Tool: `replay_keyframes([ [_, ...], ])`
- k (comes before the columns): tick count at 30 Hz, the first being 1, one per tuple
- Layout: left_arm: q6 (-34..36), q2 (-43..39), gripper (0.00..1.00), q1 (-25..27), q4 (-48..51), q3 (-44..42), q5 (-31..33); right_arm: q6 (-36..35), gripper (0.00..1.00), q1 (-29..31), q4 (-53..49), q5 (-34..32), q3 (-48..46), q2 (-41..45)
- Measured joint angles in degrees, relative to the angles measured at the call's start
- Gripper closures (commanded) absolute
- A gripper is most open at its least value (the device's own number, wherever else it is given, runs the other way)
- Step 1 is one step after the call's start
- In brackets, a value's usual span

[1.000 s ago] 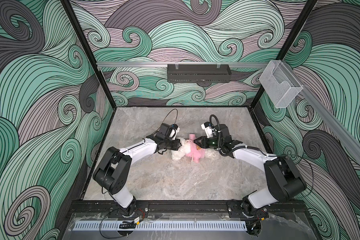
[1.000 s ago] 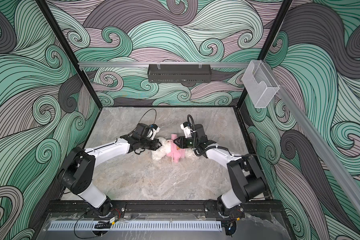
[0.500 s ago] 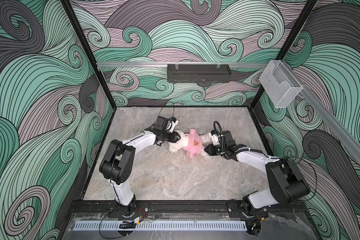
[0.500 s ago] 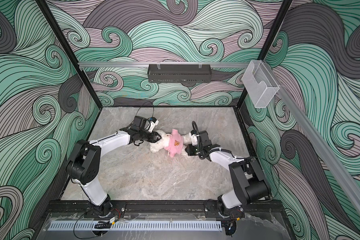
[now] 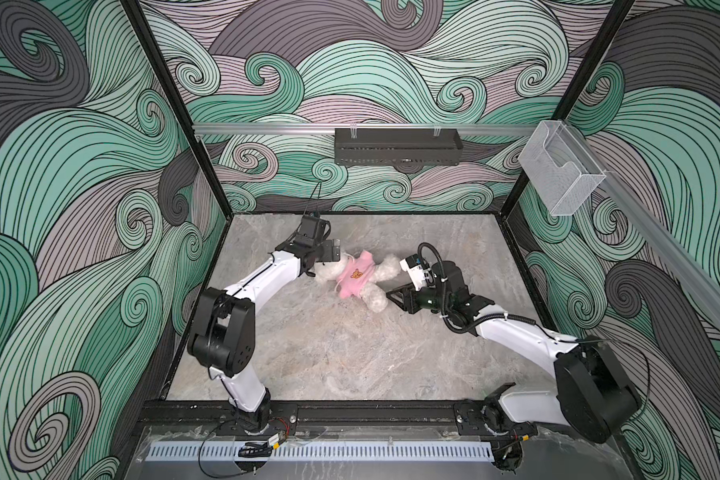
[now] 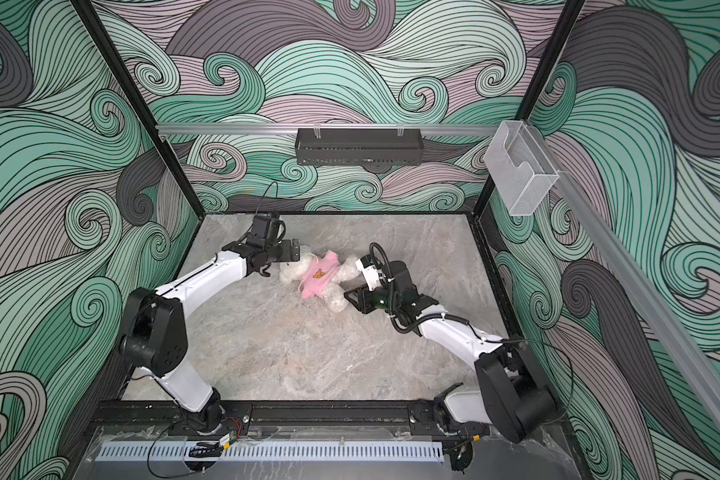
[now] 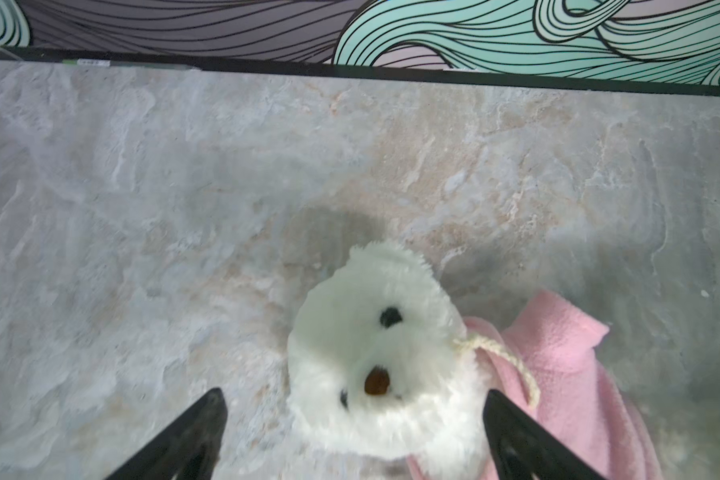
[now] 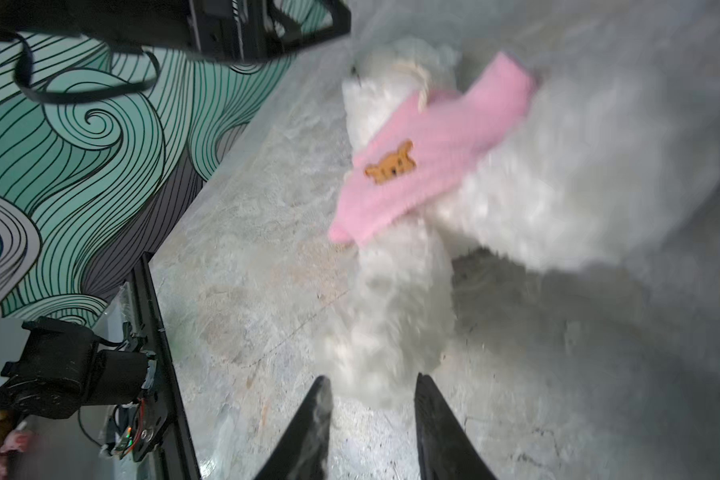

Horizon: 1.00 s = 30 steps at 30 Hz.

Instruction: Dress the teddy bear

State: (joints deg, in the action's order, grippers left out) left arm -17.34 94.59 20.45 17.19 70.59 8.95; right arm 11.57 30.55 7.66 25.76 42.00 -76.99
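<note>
On the tabletop (image 5: 350, 353) the bear (image 5: 328, 275) lies face up between my two arms, its long axis running from one hand to the other. The pink shirt (image 5: 356, 277) covers the bear's trunk; I cannot tell whether both its arms are through the sleeves. My left hand (image 7: 354, 395) stands wide open at the bear's head, a finger on either side, gripping nothing. My right hand (image 8: 373, 381) is partly open and empty, just off the bear's foot. For tugging the hem down, I judge the right hand nearer.
</note>
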Motion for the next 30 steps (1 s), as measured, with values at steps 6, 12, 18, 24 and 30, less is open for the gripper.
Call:
replay_keyframes([
  [6,-5.55,-8.33,0.16,0.15,-0.44,-10.99,-6.58,-10.4,0.58,1.01,-0.61,-8.96,10.05,-7.58],
  [12,-14.93,-7.63,0.26,1.01,-6.95,-19.85,-21.09,-13.14,0.63,0.37,-5.29,-14.56,20.61,-21.14],
  [18,-17.35,3.21,0.35,1.09,-9.79,-12.68,-28.59,-10.54,0.72,-0.55,-11.5,-12.81,18.64,-24.02],
  [24,-13.33,9.99,0.29,1.07,-7.26,-1.75,-30.82,-12.48,0.59,3.45,-10.99,-9.27,6.08,-10.82],
  [30,-9.44,9.09,0.19,0.81,-5.16,1.05,-28.48,-24.87,0.5,7.15,-7.89,-15.32,9.44,-7.61],
])
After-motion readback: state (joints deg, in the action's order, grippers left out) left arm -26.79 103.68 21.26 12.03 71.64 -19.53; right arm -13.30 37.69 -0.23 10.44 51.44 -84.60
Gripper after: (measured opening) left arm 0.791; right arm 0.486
